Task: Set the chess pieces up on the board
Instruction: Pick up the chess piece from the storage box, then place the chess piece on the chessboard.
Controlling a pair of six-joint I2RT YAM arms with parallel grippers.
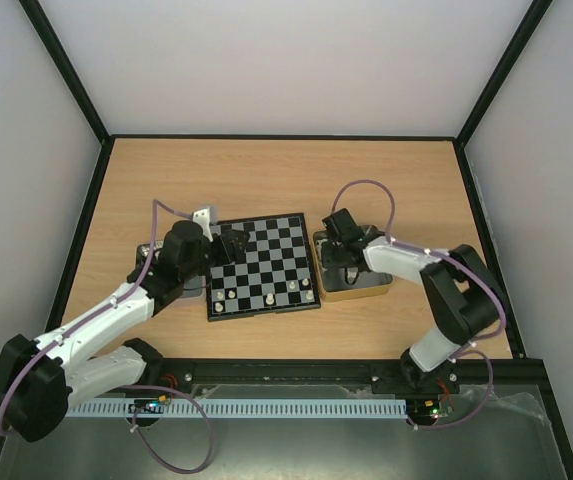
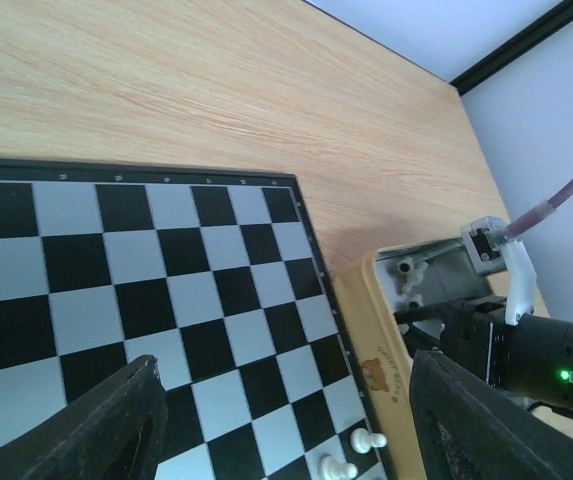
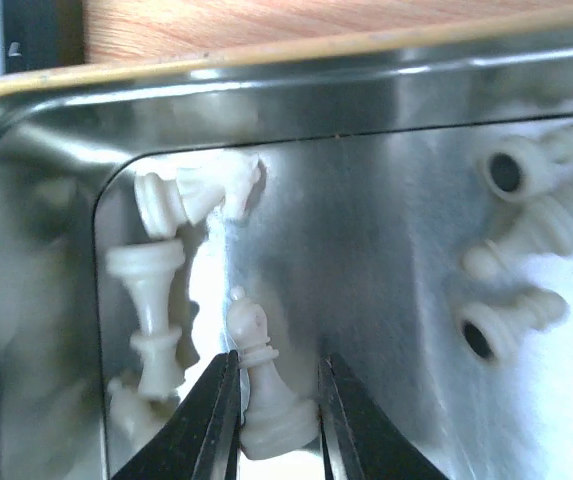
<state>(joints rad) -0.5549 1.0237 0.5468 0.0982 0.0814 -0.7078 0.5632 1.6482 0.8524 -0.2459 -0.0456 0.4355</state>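
Observation:
The board [image 1: 262,268] lies mid-table with a few cream-white chess pieces [image 1: 269,299] on its near rows; two of them [image 2: 368,439] stand by its right edge. My left gripper [image 1: 234,245] hovers over the board's far-left part, open [image 2: 286,370], with nothing between its fingers. My right gripper [image 1: 344,262] reaches down into the yellow-rimmed metal tin [image 1: 351,292]. There its thin fingers [image 3: 274,368] press on either side of a cream-white bishop [image 3: 253,325] lying on the tin's floor.
More cream-white pieces lie loose in the tin [image 3: 266,60]: a few at its corner [image 3: 151,310] and others to the right [image 3: 511,325]. The tin's wall [image 2: 376,340] butts against the board's right edge. Another tin [image 1: 147,250] shows partly under the left arm.

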